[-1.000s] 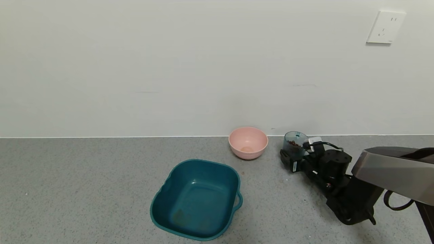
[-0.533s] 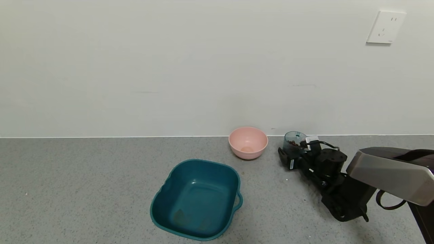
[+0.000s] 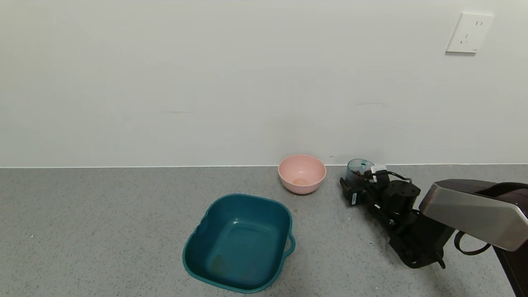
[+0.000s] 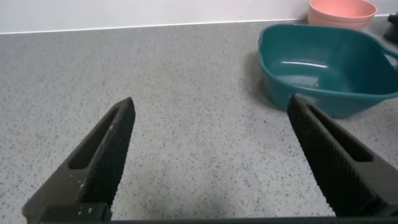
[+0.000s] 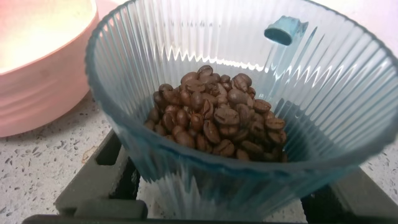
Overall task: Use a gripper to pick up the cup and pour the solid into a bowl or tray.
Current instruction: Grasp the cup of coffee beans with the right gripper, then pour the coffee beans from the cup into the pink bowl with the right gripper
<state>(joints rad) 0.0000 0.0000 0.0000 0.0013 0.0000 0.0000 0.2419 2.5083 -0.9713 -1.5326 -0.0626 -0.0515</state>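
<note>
The translucent blue-teal ribbed cup (image 3: 355, 168) stands upright by the back wall, right of the pale pink bowl (image 3: 303, 185). It holds a heap of dark brown beans (image 3: 359, 174). My right gripper (image 3: 358, 179) is low on the counter with its fingers on either side of the cup's lower part, gripping it. In the right wrist view the cup (image 5: 249, 168) fills the frame between my right gripper's (image 5: 224, 186) fingers, with the beans (image 5: 214, 121) inside and the bowl (image 5: 43, 81) close beside it. My left gripper (image 4: 211, 102) is open and empty over bare counter.
A larger dark teal tub with a handle (image 3: 247, 198) sits on the grey counter in front of the bowl, and it also shows in the left wrist view (image 4: 323, 93). The white wall runs close behind the cup and bowl. A wall outlet (image 3: 469, 33) is at the upper right.
My right arm has barely moved, but its fingers have closed on the cup. The bowl and tub have not moved.
</note>
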